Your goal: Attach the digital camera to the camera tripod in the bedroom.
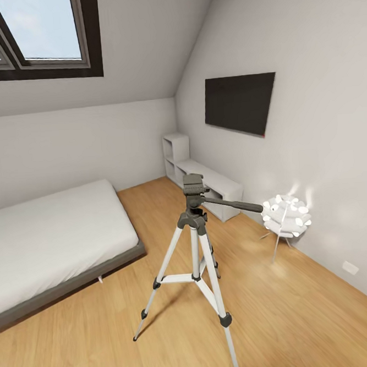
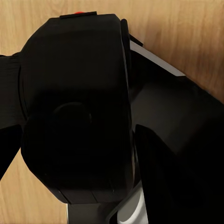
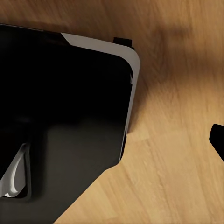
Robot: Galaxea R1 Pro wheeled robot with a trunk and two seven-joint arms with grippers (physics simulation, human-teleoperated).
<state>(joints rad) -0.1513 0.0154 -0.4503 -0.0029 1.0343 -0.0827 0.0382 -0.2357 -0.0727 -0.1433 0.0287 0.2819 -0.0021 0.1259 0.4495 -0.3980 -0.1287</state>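
Filling the space between the left gripper's (image 2: 70, 126) fingers, the small black boxy digital camera (image 2: 74, 93) with its red top button sits pinched there, jaws pressed against its sides above the light wood floor (image 2: 186, 32). Past it lies the robot's dark base (image 2: 182, 140). The right gripper's jaw state cannot be told; one black fingertip (image 3: 218, 139) shows at the frame edge. Farther ahead, the tall silver-white-legged camera tripod (image 1: 197, 248) with dark grey head stands upright, camera-less. Beyond it: low grey bed (image 1: 50, 243), white spiky lamp (image 1: 286, 215), white cube shelves (image 1: 202, 174), wall-mounted black TV (image 1: 239, 103), dark-framed skylights (image 1: 36, 35).
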